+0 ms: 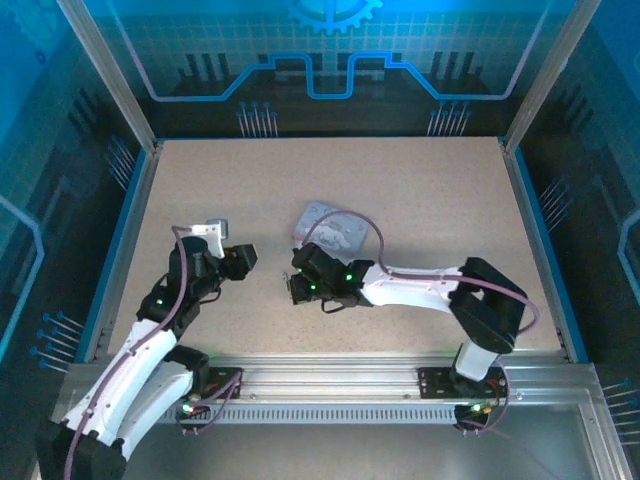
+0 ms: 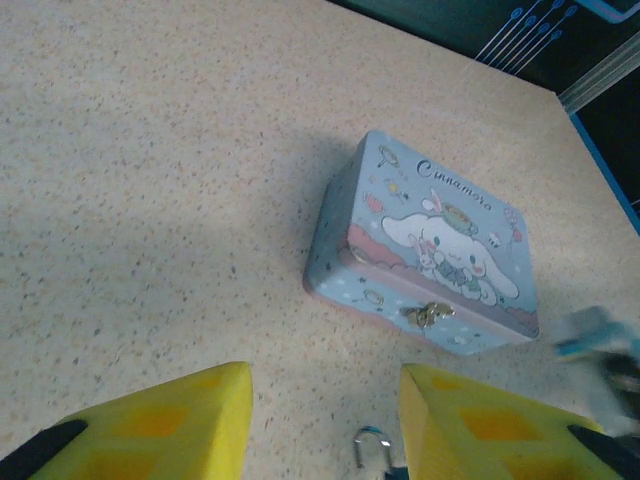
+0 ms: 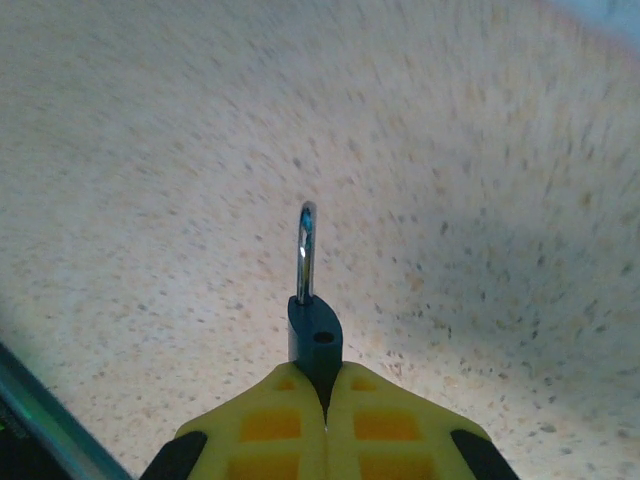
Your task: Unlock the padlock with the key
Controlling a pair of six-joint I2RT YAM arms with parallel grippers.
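Note:
My right gripper is shut on the padlock's dark bluish body. Its thin silvery shackle stands up edge-on above the fingers, and a small round hole shows in the top of the body beside it. In the top view this gripper hovers over the middle of the table. My left gripper is open with bare table between its yellow fingers; the padlock's shackle shows low down by the right finger. In the top view the left gripper sits just left of the right one. The key is out of view.
A pastel lavender cartoon-printed tin with a small brass clasp lies closed on the speckled table, just beyond both grippers. Blue-edged walls border the table on the left, right and back.

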